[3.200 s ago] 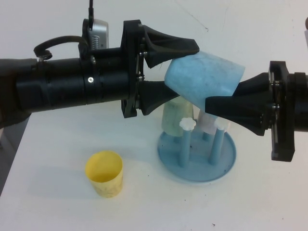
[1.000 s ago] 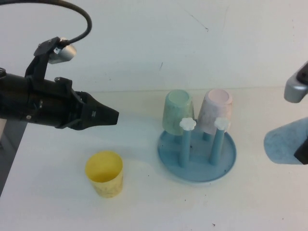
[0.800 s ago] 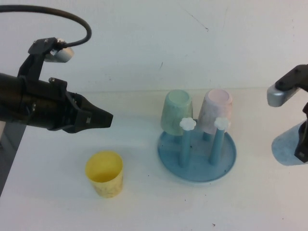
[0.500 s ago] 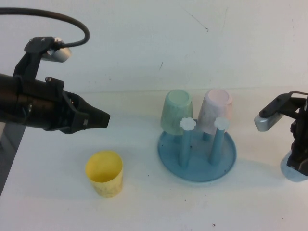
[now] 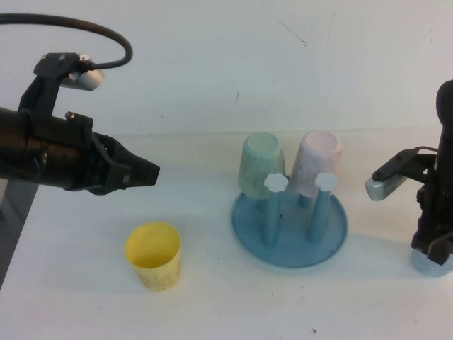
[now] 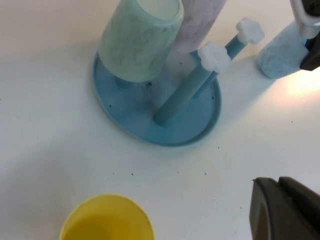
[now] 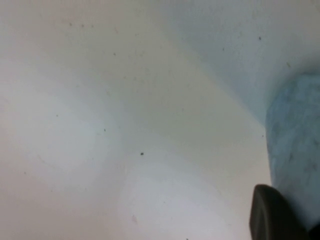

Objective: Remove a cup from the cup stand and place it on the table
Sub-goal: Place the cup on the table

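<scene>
Cup (image 5: 425,263) stands on table (image 5: 212,312), right gripper (image 5: 433,248) jaws grasping it; left gripper (image 5: 145,172) jaws clenched.

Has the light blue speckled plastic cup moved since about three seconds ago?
Yes. The light blue speckled plastic cup was up over the round blue cup stand; now it sits low at the right gripper, right of the stand near the white table.
</scene>
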{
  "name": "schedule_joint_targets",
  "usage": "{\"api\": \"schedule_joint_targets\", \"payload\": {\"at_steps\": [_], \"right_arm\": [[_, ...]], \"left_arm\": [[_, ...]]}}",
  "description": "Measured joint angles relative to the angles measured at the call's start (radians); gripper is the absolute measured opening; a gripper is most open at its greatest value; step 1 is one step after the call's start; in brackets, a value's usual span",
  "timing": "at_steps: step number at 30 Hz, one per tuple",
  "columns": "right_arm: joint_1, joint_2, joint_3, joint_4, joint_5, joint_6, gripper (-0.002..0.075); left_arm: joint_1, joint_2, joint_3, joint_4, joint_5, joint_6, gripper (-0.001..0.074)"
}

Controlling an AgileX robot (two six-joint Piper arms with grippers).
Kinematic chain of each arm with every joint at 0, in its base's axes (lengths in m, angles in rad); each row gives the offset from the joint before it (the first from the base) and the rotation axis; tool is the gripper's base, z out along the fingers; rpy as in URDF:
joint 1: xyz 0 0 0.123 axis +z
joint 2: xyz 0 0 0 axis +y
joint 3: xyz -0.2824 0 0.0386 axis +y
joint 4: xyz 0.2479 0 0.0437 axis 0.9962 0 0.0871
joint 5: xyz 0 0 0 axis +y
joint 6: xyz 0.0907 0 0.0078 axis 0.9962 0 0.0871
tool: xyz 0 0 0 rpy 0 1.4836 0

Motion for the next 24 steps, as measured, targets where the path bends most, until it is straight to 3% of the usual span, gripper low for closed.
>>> {"api": "schedule_joint_targets", "payload": {"at_steps": [8,17,24], "right_arm": [[0.000,0.009,-0.092,0.056,0.000,-0.008,0.0172],[0.000,-0.042,-0.123,0.062,0.000,0.002,0.0194],[0.000,-0.258,-0.123,0.081,0.008,0.026,0.0194]], "left_arm": [[0.000,0.000,0.000,0.036,-0.008,-0.008,-0.0002],[0.000,0.000,0.000,0.081,-0.017,-0.037,-0.0002],[0.000,-0.020,0.012,0.136,-0.084,-0.074,-0.0002]]}}
